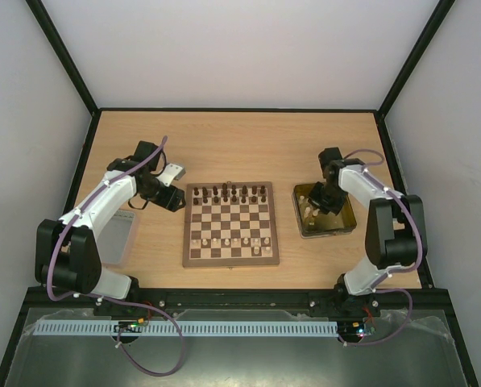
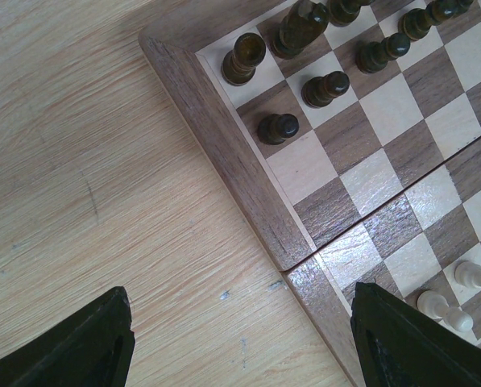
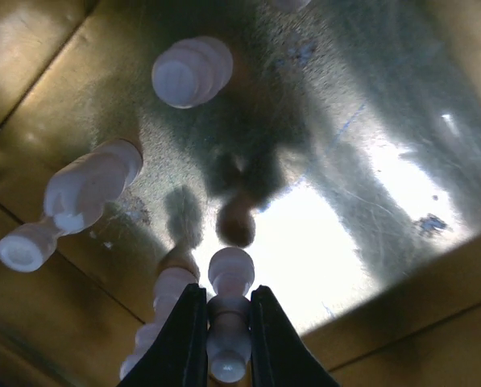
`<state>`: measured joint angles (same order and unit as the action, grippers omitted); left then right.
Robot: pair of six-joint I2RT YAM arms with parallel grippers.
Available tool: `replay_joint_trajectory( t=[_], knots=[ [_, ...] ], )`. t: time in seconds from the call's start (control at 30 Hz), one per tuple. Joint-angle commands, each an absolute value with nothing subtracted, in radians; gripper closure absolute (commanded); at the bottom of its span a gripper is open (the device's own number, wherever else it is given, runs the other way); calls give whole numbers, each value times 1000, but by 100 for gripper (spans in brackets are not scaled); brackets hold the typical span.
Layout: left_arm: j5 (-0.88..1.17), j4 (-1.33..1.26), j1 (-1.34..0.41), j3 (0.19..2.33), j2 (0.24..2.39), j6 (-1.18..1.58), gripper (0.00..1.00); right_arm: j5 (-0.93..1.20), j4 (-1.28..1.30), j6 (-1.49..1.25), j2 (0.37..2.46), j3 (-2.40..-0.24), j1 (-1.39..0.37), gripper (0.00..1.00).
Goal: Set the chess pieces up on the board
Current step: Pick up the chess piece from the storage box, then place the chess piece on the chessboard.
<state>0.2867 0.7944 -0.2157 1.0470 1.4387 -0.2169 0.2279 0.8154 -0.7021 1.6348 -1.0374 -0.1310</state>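
Note:
The wooden chessboard (image 1: 230,224) lies mid-table, dark brown pieces (image 1: 229,193) on its far rows and cream pieces (image 1: 229,242) on its near rows. My left gripper (image 1: 174,200) hovers open over the table by the board's left edge (image 2: 248,185); dark pieces (image 2: 279,127) and cream pieces (image 2: 445,306) show in its wrist view, and its fingers (image 2: 409,347) hold nothing. My right gripper (image 1: 327,200) is inside the shiny yellow tray (image 1: 345,227), shut on a cream piece (image 3: 229,322) just above the tray floor. Other cream pieces (image 3: 83,197) lie loose beside it.
A grey translucent lid (image 1: 118,235) lies on the table left of the board, near the left arm. The tray's walls (image 3: 47,314) surround the right gripper closely. Black frame posts and white walls enclose the table.

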Motion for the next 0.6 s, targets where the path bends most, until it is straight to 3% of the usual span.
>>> replay_joint_trajectory(
  t=[0.0, 0.2, 0.57],
  knots=[
    [286, 794, -219, 1034, 1445, -212, 25, 150, 919, -698, 1545, -1104, -128, 95],
    [291, 795, -219, 1035, 1455, -215, 25, 91, 1037, -720, 1436, -1185, -219, 97],
    [290, 796, -221, 1036, 1466, -216, 25, 152, 1167, -773, 1521, -1364, -708, 96]
  ],
)
